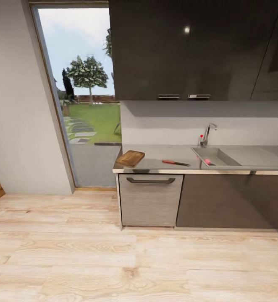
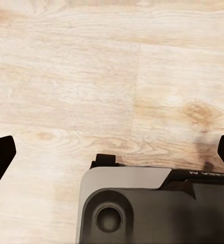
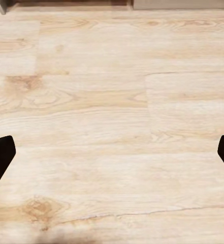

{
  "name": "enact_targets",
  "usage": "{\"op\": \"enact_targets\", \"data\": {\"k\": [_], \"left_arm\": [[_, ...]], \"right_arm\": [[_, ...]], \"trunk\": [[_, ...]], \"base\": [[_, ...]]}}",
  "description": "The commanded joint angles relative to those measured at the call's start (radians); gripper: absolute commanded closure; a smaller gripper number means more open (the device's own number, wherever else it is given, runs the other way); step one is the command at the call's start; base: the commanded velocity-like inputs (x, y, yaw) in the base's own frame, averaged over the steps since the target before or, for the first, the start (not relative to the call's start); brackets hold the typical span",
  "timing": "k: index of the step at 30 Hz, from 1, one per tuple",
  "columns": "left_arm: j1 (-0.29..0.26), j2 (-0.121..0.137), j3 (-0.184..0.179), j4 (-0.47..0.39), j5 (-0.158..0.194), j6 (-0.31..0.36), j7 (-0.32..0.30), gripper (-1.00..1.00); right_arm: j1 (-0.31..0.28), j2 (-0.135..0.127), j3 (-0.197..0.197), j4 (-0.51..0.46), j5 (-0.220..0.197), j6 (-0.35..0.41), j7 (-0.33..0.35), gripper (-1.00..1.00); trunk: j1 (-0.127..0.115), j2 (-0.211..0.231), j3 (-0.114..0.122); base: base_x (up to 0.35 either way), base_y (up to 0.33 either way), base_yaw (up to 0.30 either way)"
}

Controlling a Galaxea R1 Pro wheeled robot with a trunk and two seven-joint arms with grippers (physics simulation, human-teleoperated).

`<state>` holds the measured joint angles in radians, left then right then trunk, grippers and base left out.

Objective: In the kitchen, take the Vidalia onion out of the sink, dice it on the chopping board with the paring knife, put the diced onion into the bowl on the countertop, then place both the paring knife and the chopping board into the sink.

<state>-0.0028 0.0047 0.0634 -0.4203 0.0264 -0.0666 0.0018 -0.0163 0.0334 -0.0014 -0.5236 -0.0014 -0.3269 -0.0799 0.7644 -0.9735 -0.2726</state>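
Note:
From the head view I look at a grey countertop (image 1: 164, 156) a few steps away. A dark-brown chopping board (image 1: 130, 158) lies at its left end, overhanging the corner a little. The paring knife (image 1: 175, 162) with its orange-red handle lies to the board's right. The sink (image 1: 216, 157) with a chrome tap (image 1: 207, 134) is further right, and a small pink-red piece of the Vidalia onion (image 1: 207, 161) shows at the basin's front edge. The bowl is out of view. My left gripper (image 2: 112, 152) and right gripper (image 3: 112, 157) both hang open over the wooden floor, holding nothing.
Light wooden floor (image 1: 135, 264) stretches between me and the dark cabinets. A pale drawer front with a handle (image 1: 150, 180) sits under the board. Dark wall cupboards (image 1: 189, 50) hang above. A tall glass door (image 1: 84, 96) to a garden stands left. The robot's base (image 2: 152, 208) shows below the left gripper.

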Motion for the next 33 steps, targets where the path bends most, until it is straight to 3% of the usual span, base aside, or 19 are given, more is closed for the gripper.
{"op": "enact_targets", "data": {"k": [1, 33], "left_arm": [[0.0, 0.0, 0.001, 0.0, 0.003, -0.002, 0.0, -1.0], [0.0, 0.0, 0.001, 0.0, 0.003, -0.002, 0.0, -1.0]], "right_arm": [[-0.001, 0.0, 0.0, 0.001, 0.0, -0.003, -0.003, -1.0], [-0.001, 0.002, 0.001, 0.001, 0.0, -0.003, -0.003, -1.0]], "trunk": [[-0.004, 0.007, 0.002], [-0.127, 0.231, 0.102]], "base": [[0.0, 0.0, 0.0], [0.0, 0.0, 0.0]]}}
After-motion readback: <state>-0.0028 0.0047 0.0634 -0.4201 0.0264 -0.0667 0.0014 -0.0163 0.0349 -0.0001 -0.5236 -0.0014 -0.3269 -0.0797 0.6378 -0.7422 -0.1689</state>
